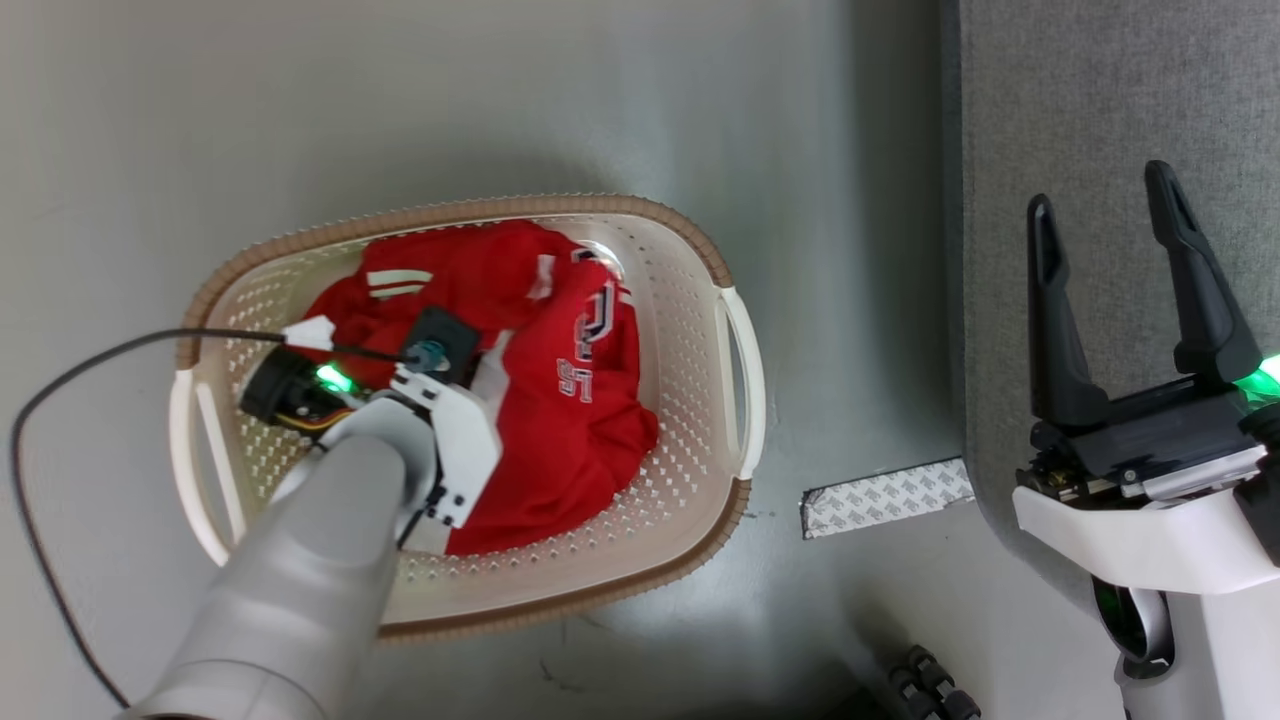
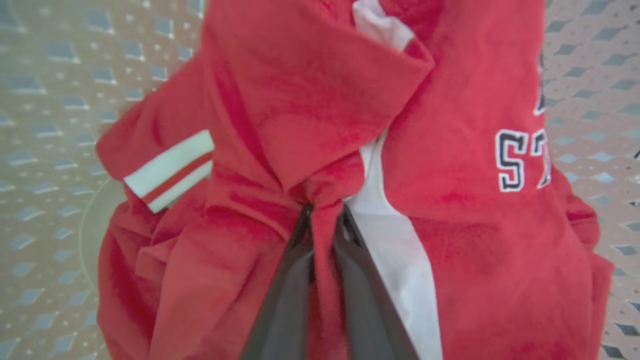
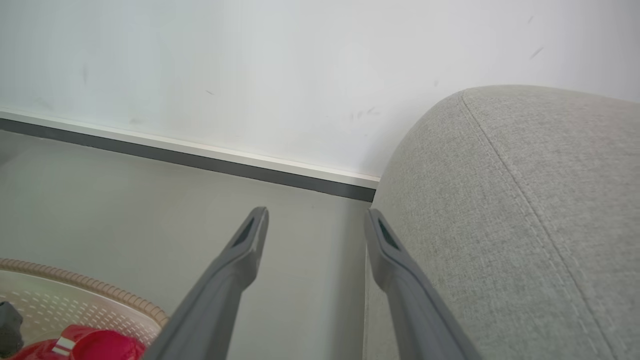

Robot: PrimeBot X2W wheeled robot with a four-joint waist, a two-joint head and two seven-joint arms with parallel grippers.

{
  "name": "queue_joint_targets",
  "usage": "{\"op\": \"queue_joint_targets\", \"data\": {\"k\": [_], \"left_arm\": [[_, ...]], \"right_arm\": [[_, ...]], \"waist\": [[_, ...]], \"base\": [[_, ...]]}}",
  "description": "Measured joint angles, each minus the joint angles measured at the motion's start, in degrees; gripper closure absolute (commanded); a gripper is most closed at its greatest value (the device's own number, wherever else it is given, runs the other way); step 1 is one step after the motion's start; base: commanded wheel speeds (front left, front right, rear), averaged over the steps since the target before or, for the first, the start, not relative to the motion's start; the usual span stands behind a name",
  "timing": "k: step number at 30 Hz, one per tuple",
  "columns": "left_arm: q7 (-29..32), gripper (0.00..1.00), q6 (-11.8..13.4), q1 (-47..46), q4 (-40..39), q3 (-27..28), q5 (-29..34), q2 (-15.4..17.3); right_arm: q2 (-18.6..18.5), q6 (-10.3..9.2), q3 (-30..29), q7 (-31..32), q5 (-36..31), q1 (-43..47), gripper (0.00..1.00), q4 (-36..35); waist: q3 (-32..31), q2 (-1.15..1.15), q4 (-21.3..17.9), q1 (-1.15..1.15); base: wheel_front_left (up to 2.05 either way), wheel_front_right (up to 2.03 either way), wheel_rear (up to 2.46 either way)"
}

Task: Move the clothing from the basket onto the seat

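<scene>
Red clothing [image 1: 560,400] with white stripes and dark lettering lies bunched inside the cream basket [image 1: 690,270] with a brown rim, on the floor. My left arm reaches down into the basket; in the left wrist view its gripper [image 2: 325,212] is shut on a pinched fold of the red clothing [image 2: 300,115]. The fingertips are hidden under the wrist in the head view. My right gripper [image 1: 1100,205] stands open over the edge of the grey seat [image 1: 1100,100], nothing between its fingers. The right wrist view shows that gripper [image 3: 315,217] open beside the seat's rounded arm [image 3: 525,210].
A black cable [image 1: 90,370] loops from the left wrist across the floor left of the basket. A strip of patterned tape [image 1: 885,497] lies on the floor by the seat's corner. A white wall with a dark skirting [image 3: 200,160] stands beyond the floor.
</scene>
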Motion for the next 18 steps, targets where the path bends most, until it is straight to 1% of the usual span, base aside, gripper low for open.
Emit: {"op": "queue_joint_targets", "data": {"k": [5,10,18], "left_arm": [[-2.63,1.00,-0.18,-0.04,0.25,-2.58,-1.37,-1.36],[-5.14,1.00,-0.19,0.10,-0.05,-5.56,-4.41,-2.13],[-7.08,1.00,-0.25,3.17,-3.45,-7.94,-10.78,-2.67]], "right_arm": [[0.00,0.00,-0.46,-0.01,-0.11,0.07,0.00,0.46],[-0.01,-0.01,-0.79,-0.01,-0.10,0.05,0.00,1.62],[0.07,-0.01,-1.54,0.00,-0.15,1.62,0.00,4.85]], "waist": [[-1.20,0.00,0.70,0.00],[-3.37,0.00,1.74,0.00],[-9.57,0.00,4.54,-0.01]], "base": [[0.00,0.00,0.00],[0.00,0.00,0.00],[0.00,0.00,0.00]]}}
